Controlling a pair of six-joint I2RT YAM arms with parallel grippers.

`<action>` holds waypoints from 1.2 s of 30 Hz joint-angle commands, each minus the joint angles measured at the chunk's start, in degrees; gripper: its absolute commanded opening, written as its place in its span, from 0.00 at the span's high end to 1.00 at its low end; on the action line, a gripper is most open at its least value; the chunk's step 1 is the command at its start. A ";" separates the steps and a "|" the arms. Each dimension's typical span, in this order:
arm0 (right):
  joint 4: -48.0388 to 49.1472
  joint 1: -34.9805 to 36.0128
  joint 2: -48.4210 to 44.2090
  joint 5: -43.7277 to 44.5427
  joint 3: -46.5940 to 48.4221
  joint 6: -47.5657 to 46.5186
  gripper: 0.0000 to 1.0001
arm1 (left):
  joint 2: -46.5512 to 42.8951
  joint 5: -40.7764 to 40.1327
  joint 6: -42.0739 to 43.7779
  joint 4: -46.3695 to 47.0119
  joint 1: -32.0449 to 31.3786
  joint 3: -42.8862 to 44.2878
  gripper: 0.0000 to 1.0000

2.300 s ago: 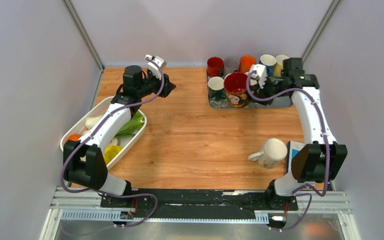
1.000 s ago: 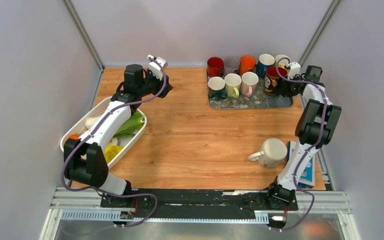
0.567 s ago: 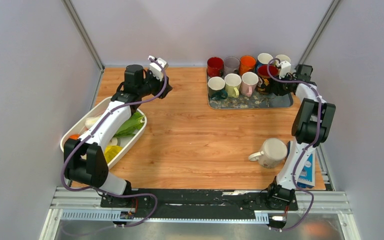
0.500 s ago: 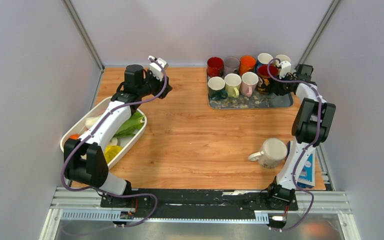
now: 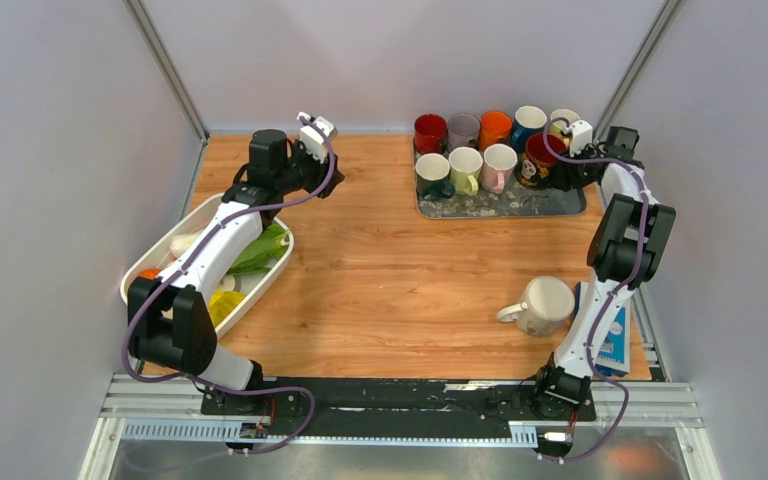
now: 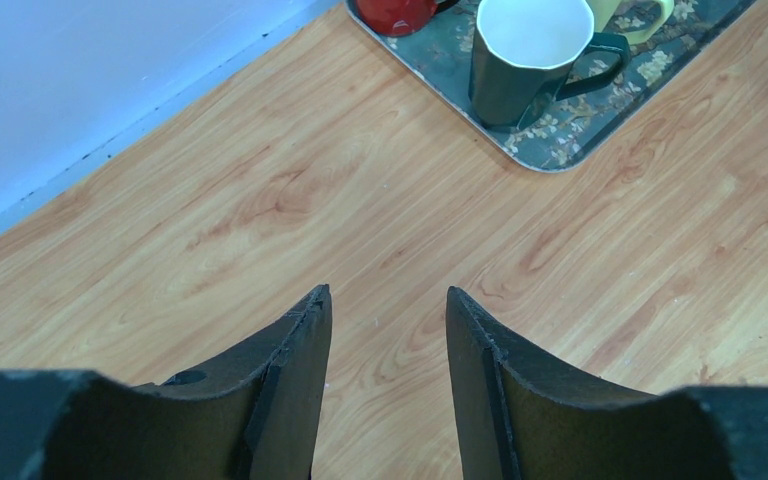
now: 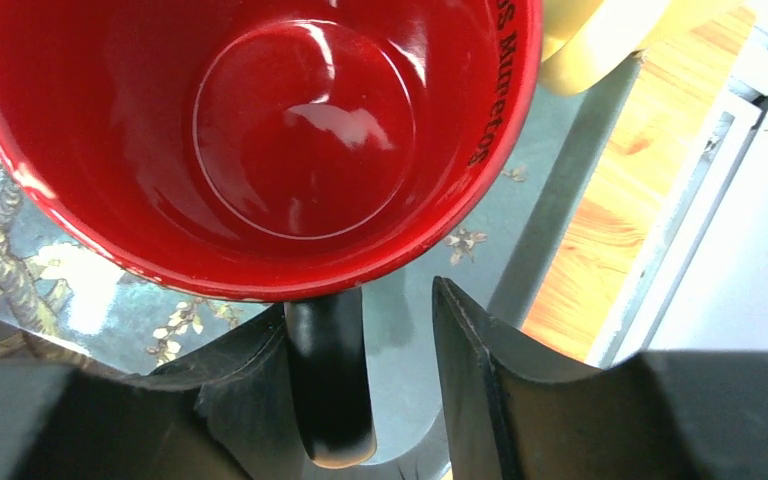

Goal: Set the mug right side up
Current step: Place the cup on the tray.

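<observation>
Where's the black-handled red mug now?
Top view: the red mug stands at the tray's right end beside the pink mug, handle between the right tool's fingers.

Red mug (image 5: 540,152) with glossy red inside and black handle, dark printed outside, standing upright, mouth up, at the right end of the patterned tray (image 5: 480,203).

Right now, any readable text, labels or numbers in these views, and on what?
"Muretos", roughly, earlier letters cut off: inside the rim of the red mug, right wrist view.
Print on the blue carton: too small to read.
Markings on the white mug lying on its side: too blurred to read.
</observation>
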 commanded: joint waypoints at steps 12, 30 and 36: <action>1.64 -0.48 4.70 6.22 10.64 -1.24 0.49 | -2.53 1.65 1.03 0.11 0.11 0.07 0.47; 2.47 -2.52 3.42 9.98 9.90 -0.52 0.47 | -1.98 2.50 0.09 1.05 0.16 -0.53 0.47; 4.09 -2.36 5.00 10.49 11.80 2.13 0.47 | -2.30 2.52 0.00 0.52 0.11 -0.72 0.48</action>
